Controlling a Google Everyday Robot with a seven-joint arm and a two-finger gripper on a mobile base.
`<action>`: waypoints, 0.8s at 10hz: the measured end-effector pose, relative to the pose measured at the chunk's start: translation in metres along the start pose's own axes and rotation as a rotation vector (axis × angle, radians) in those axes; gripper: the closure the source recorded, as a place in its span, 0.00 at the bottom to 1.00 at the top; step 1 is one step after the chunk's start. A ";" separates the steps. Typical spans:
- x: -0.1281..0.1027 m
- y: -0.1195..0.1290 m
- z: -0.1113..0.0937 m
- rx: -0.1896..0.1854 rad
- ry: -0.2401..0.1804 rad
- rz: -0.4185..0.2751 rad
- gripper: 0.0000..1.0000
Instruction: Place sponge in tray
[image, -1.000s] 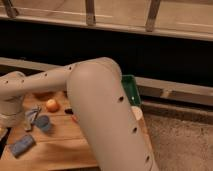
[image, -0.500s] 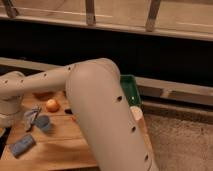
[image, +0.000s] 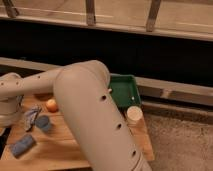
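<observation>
Almost nothing has shifted since the earlier frame: my arm (image: 90, 110) has drifted only slightly, and every object lies where it did. Pincer (image: 19, 119), at the left edge of the frame, stands spread wide and holds nothing, since the grasp is not yet made. Sponge (image: 22, 145), lower left, lies flat on the wooden counter (image: 65, 150), just below the pincer and clear of the blue cup (image: 43, 123). Tray (image: 122, 90), dark green, sits toward the upper right, well apart, so the carry must cross the counter.
</observation>
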 end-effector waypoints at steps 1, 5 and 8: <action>-0.003 0.000 0.004 0.004 0.001 0.000 0.20; -0.011 0.000 0.035 -0.003 -0.004 -0.040 0.20; -0.011 -0.001 0.040 -0.008 -0.031 -0.040 0.20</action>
